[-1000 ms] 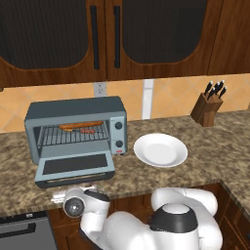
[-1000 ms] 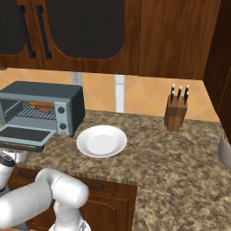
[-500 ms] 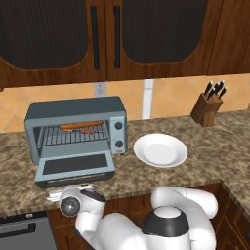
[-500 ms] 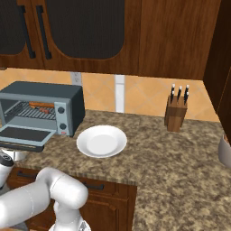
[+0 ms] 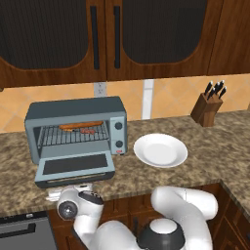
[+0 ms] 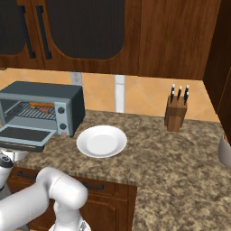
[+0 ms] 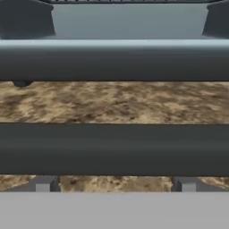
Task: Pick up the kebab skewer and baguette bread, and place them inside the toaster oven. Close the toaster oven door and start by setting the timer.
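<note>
**Speckled stone desk and its load**

A brown-speckled granite desk [image 5: 210, 146] runs beneath dark wooden cabinets and turns a corner at the right. Several things stand on it. The blue-grey toaster oven [image 5: 78, 127] sits at the left, its door [image 5: 75, 168] folded down and reaching toward the front edge. A white plate [image 5: 160, 150] lies just beside the oven's right side. A wooden knife block [image 5: 209, 106] stands well apart, against the back wall.

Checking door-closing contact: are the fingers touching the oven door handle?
Cannot tell. In the hand view the fingers sit just below the door handle, but no clear contact or gap shows.
</note>
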{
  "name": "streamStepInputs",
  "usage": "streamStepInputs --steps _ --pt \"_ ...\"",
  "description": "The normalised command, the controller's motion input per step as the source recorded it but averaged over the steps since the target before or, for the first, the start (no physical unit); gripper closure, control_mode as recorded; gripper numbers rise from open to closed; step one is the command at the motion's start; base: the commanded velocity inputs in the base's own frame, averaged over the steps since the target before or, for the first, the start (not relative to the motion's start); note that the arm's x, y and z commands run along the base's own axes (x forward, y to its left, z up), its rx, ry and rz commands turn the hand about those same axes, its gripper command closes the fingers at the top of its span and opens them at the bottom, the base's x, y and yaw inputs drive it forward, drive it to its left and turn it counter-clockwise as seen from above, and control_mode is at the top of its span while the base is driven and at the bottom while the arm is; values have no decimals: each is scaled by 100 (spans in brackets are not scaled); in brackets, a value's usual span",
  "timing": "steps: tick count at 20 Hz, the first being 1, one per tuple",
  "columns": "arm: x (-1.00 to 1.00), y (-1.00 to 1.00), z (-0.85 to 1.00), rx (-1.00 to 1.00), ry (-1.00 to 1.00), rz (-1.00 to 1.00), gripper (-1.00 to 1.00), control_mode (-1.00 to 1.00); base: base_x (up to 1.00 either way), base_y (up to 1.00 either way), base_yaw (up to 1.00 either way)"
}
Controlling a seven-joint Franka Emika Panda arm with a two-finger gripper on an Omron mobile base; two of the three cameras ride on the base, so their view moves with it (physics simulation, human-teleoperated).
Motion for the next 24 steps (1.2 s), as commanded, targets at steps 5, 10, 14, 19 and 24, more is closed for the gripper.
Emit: streamStepInputs --steps 5,10,14,19,24 --pt "38 -29 0 0 -7 -2 -100 -100 0 0 0" --pt "32 -22 21 2 -9 -7 -100 -100 0 0 0" --pt "19 -23 59 6 -12 -9 -100 -100 0 0 0" --pt "25 -18 75 8 -11 -11 -100 -100 0 0 0" --pt "38 -33 75 9 -5 -11 -100 -100 0 0 0"
